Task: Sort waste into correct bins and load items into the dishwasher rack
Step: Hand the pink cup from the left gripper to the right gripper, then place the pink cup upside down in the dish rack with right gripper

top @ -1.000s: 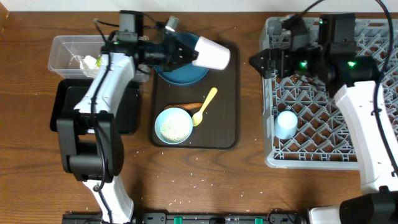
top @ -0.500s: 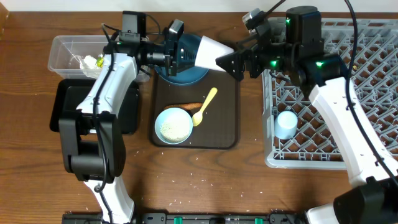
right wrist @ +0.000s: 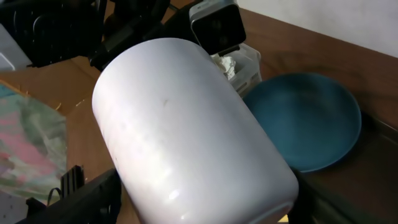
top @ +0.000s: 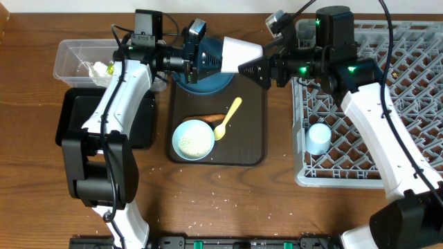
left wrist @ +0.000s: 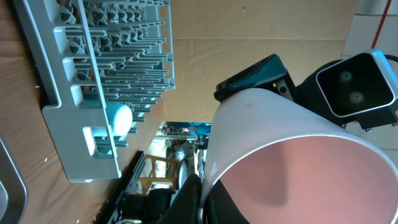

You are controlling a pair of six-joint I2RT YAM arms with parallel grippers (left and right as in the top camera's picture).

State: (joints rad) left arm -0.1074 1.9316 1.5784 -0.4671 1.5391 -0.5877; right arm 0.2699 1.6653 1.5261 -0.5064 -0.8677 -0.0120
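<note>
The white cup (top: 241, 54) (left wrist: 292, 155) (right wrist: 186, 124) hangs on its side above the dark blue plate (top: 204, 81) (right wrist: 305, 118). My left gripper (top: 216, 61) (left wrist: 202, 199) is shut on its rim, one finger inside and one outside. My right gripper (top: 257, 59) (right wrist: 202, 193) straddles the cup's closed end, a finger against each side. The light blue bowl (top: 193, 139) holding rice, the yellow spoon (top: 229, 116) and the carrot (top: 211, 119) lie on the brown tray (top: 256, 124). A light blue cup (top: 318, 138) (left wrist: 118, 118) stands in the grey rack (top: 360, 159) (left wrist: 68, 112).
The clear box (top: 73, 52) at the back left holds crumpled paper and a green-yellow wrapper (top: 98, 68). The black tray (top: 76, 117) lies just in front of it. Loose rice grains (top: 221, 203) are scattered on the wooden table near the front edge.
My right arm swung left from over the rack to the cup, and its fingers have narrowed around the cup's base. The left gripper turned the cup's base toward it.
</note>
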